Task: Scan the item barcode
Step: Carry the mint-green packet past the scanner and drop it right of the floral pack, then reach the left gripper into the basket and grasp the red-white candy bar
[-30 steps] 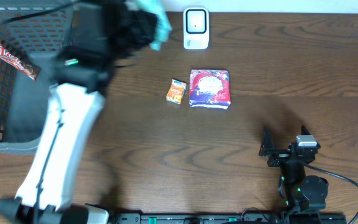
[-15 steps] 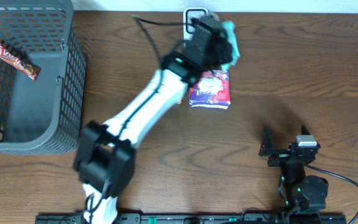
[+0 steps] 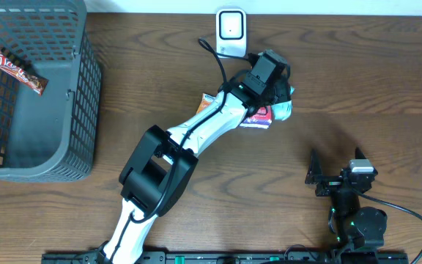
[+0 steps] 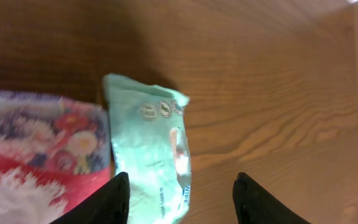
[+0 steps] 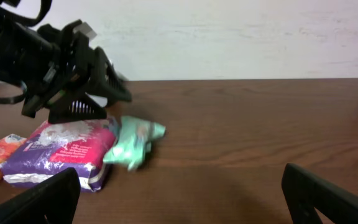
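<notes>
1 candy bar (image 3: pixel 17 70) lies in the basket (image 3: pixel 85 110) at far left. At centre, the left gripper (image 4: pixel 182 186) hangs with jaws apart, holding nothing. The mint packet (image 4: pixel 148 155) lies on the table beneath it, touching the flowered pack (image 4: pixel 36 149), near the scanner (image 3: pixel 231 33). The right gripper (image 5: pixel 182 193), far right, stands wide and empty. Risk: a re-grasp may pinch both packs, or present the barcode facing away.
</notes>
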